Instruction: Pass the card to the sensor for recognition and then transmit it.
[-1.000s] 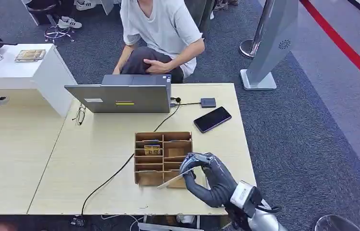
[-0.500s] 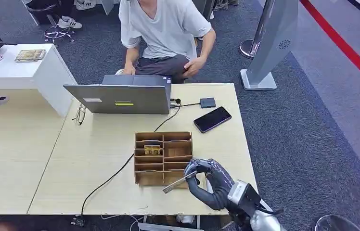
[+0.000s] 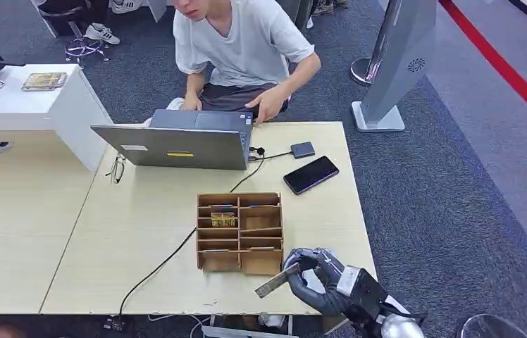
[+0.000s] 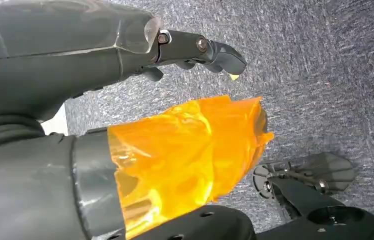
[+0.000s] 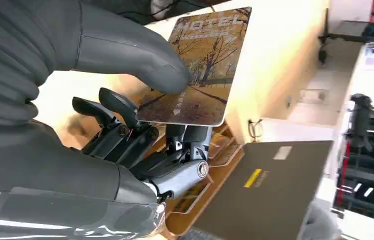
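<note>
Card (image 3: pixel 277 281) in hand, the robot's right hand (image 3: pixel 315 279) has dropped over the last second just right of the wooden organizer (image 3: pixel 239 231), by the near edge of the worktop (image 3: pixel 141 232), close to its near right corner, and now sits lower. The hotel-style card, seen close in the right wrist view (image 5: pixel 200 70), is pinched between the thick thumb on its printed face and the dark fingers (image 5: pixel 125 125) beneath, most of its length jutting free of the grip. It has come clear of the organizer's compartments, which suggests the pick-up is done and the carry toward a sensor comes next. Which object serves as the sensor cannot be told; a small dark device (image 3: pixel 304 149) and a phone (image 3: pixel 311 174) lie toward the far right of the worktop, beside the laptop (image 3: pixel 176 144). Behind it the person (image 3: pixel 239 53) has leaned forward. The left hand (image 4: pixel 195 50) hangs over the carpet, fingers apart, holding nothing
</note>
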